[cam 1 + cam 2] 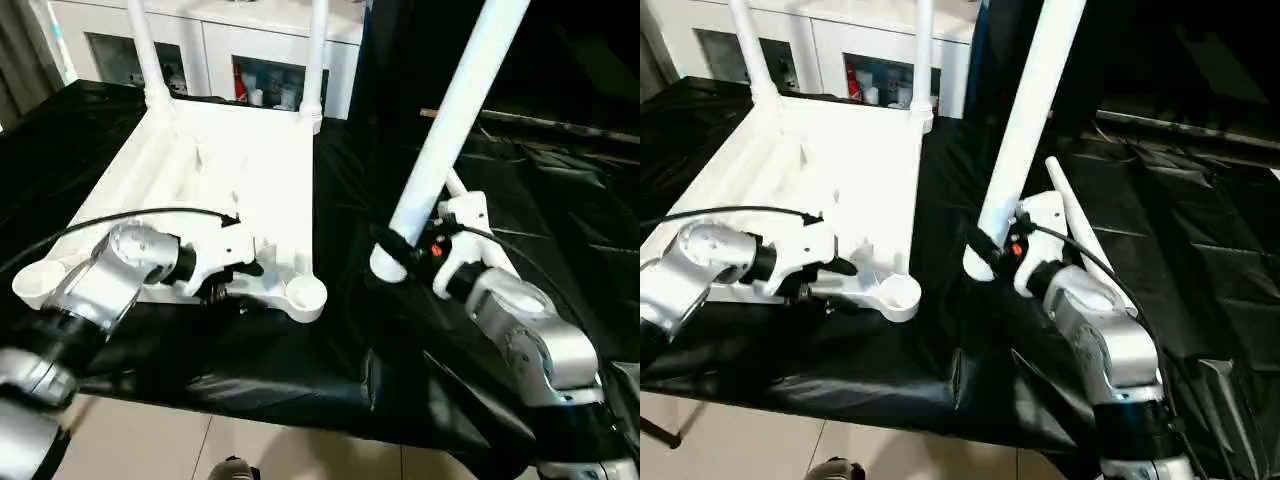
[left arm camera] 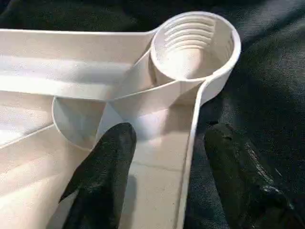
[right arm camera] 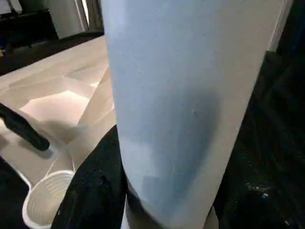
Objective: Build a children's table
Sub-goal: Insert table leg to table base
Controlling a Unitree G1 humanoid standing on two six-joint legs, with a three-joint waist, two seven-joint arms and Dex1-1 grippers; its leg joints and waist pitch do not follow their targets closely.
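The white tabletop (image 1: pixel 230 170) lies underside up on the black cloth. Two legs (image 1: pixel 143 50) (image 1: pixel 317 60) stand upright in its far corner sockets. The near-right socket (image 2: pixel 193 45) and the near-left socket (image 1: pixel 38 282) hold nothing. At the near edge, my left gripper (image 1: pixel 235 280) is open and straddles the tabletop's rim just beside the near-right socket: one finger (image 2: pixel 107 162) is inside the rim, the other outside. My right gripper (image 1: pixel 400 250) is shut on the lower end of a third leg (image 1: pixel 450 130), which tilts up to the right, over the cloth to the right of the tabletop.
A white glass-door cabinet (image 1: pixel 250 50) stands behind the table. The black cloth (image 1: pixel 300 370) covers the work surface up to its front edge, with tiled floor (image 1: pixel 150 440) below. Another white rod (image 1: pixel 1070 215) lies on the cloth behind my right gripper.
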